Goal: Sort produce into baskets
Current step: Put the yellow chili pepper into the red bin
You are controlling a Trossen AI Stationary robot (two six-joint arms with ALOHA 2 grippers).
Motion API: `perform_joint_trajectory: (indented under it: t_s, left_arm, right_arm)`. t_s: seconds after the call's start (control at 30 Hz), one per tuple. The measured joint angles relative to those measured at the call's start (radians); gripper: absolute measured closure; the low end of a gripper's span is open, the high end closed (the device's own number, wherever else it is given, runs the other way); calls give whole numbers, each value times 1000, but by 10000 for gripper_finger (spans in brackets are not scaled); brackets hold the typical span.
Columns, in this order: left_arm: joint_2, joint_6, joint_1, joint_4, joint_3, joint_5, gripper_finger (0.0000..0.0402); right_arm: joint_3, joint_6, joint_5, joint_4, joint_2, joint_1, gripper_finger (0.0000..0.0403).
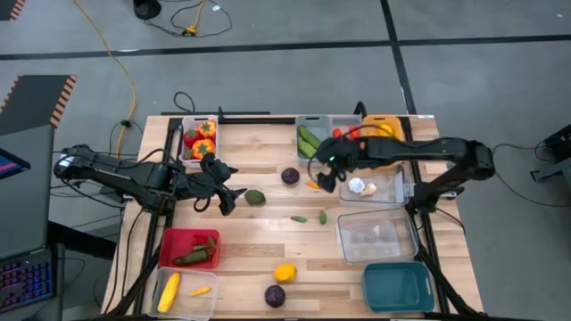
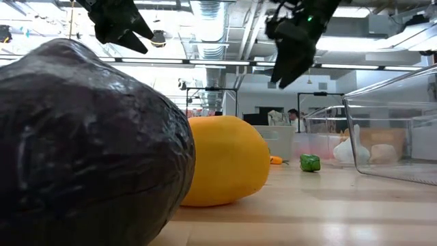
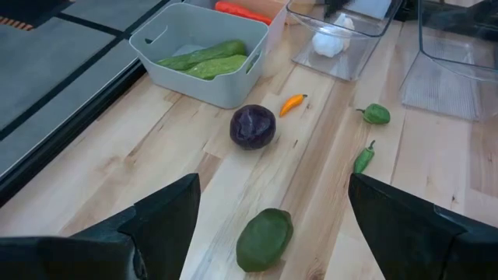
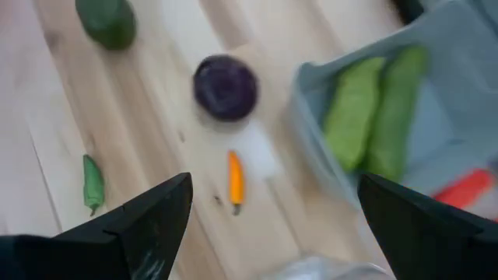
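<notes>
1. While both arms hang above the wooden table [image 1: 268, 241], the left gripper [image 1: 225, 189] has its jaws spread wide and empty, with the green avocado [image 1: 255, 197] lying just beyond the fingertips at about 3 o'clock in the high view.
2. Seen from the left wrist, the avocado [image 3: 264, 239] lies between the two dark fingers [image 3: 167, 214], with bare wood around it.
3. Right gripper [image 1: 326, 175]: jaws wide apart, holding nothing, poised over the small orange pepper [image 1: 311, 185]; the purple round [image 1: 290, 176] lies at its 9 o'clock.
4. Seen from the right wrist, the orange pepper [image 4: 235, 180] lies on the wood between the fingers [image 4: 156, 218], apart from the purple round [image 4: 226, 85].
5. Two small green pieces [image 1: 299, 218] [image 1: 322, 217] lie near table centre, at 6 o'clock from the right gripper.
6. Grey bin [image 1: 301, 127] at 12 o'clock of the right gripper: holds green cucumbers [image 1: 309, 140].
7. Orange-yellow bin [image 1: 382, 120] stands at the far right edge; its contents are mostly hidden by the arm.
8. Clear bin [image 1: 393, 183] at 3 o'clock of the right gripper: holds white garlic [image 1: 359, 186].
9. White bin [image 1: 188, 134] at 12 o'clock of the left gripper: holds red and orange peppers [image 1: 202, 140].
10. Near edge, left: red bin [image 1: 174, 241] with a dark green vegetable [image 1: 196, 256]; below it, a white bin [image 1: 161, 299] with corn [image 1: 169, 292] and a small carrot [image 1: 200, 290].
11. Near edge, centre: lemon [image 1: 284, 272] and a second purple round [image 1: 275, 295], both loose on the wood.
12. Near edge, right: a second clear bin [image 1: 343, 239] and a teal bin [image 1: 370, 287].
</notes>
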Motion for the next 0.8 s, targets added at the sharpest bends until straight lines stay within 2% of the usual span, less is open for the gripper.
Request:
perform_joint_trajectory:
  t_s: [0.3,0.6,0.8]
  left_arm:
    - [0,0,0,0,0,0,85]
    - [0,0,0,0,0,-2,85]
    - [0,0,0,0,0,-4,85]
  right_arm:
    - [0,82,-15,55,203,90,38]
    - [0,109,-15,107,349,91,91]
    - [0,106,-15,104,396,65,109]
